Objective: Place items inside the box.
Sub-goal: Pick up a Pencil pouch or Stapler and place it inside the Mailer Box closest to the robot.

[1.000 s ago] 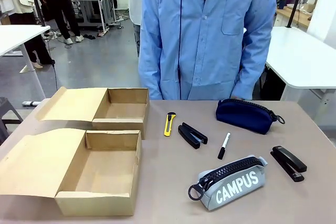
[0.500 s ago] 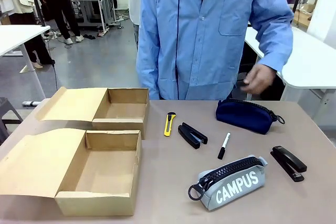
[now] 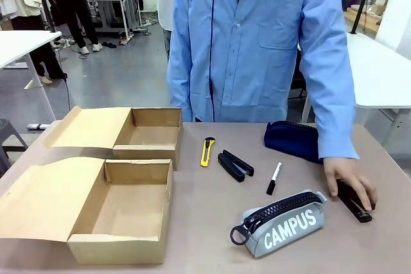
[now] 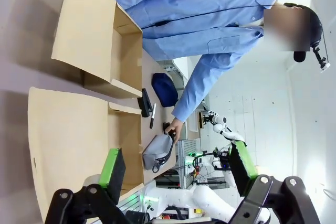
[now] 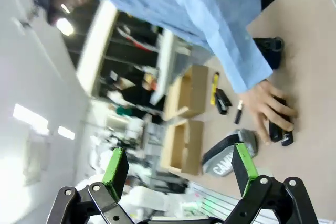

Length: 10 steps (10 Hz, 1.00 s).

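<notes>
The front camera sits close at the near edge of the tabletop (image 3: 205, 222), facing the person (image 3: 257, 43) at the far edge. Both wrist cameras look from farther off, rolled sideways; all views share the boxes (image 3: 122, 210) and the person's hand (image 3: 347, 178).

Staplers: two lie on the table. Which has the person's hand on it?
The stapler right of the CAMPUS case; the hand rests on it. The other stapler, by the yellow knife, lies untouched.

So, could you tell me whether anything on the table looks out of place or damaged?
Nothing stands out: both cardboard boxes stand open, the items lie flat on the table, and the person's hand rests on one stapler.
</notes>
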### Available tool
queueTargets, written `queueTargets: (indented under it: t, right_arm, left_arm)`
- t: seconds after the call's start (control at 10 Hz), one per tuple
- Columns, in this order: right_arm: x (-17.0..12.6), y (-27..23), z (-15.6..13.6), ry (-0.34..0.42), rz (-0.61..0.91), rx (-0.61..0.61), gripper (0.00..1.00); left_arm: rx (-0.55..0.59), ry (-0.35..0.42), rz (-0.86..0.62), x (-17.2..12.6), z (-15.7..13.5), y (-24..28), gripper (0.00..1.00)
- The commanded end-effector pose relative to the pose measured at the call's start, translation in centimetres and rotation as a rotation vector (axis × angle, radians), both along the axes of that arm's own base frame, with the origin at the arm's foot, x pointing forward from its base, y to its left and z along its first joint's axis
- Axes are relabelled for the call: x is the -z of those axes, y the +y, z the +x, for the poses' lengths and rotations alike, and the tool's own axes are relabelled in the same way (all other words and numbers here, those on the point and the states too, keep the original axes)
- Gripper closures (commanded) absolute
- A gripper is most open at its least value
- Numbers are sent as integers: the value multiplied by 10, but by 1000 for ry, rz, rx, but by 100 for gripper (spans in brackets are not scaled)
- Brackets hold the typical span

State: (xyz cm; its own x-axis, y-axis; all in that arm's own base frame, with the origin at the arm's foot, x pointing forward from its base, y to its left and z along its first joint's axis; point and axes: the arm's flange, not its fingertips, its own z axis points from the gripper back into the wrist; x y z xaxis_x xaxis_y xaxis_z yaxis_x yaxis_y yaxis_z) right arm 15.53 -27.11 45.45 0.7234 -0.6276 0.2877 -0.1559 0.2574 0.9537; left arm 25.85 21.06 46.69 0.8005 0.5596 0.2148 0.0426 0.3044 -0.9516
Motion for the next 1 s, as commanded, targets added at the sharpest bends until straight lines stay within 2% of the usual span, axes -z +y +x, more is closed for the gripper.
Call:
queueTargets:
  t: [0.0, 0.1, 0.2, 0.4, 0.7, 0.9]
  right_arm:
    - [36, -62, -28, -28, 204, 56, 0]
    - [51, -64, -31, -42, 258, 32, 0]
    - [60, -63, -26, -20, 266, 24, 0]
    - [55, -60, -18, -12, 250, 11, 0]
    - [27, -34, 1, -14, 138, -60, 0]
    - [-10, 36, 40, 6, -95, -257, 0]
  left_arm:
    - [3, -32, -4, -1, 1, 1, 0]
    - [3, -32, -4, -1, 1, 1, 0]
    - [3, -32, -4, -1, 1, 1, 0]
    - [3, -32, -4, -1, 1, 1, 0]
    - [3, -32, -4, -1, 1, 1, 0]
    - [3, -32, -4, -1, 1, 1, 0]
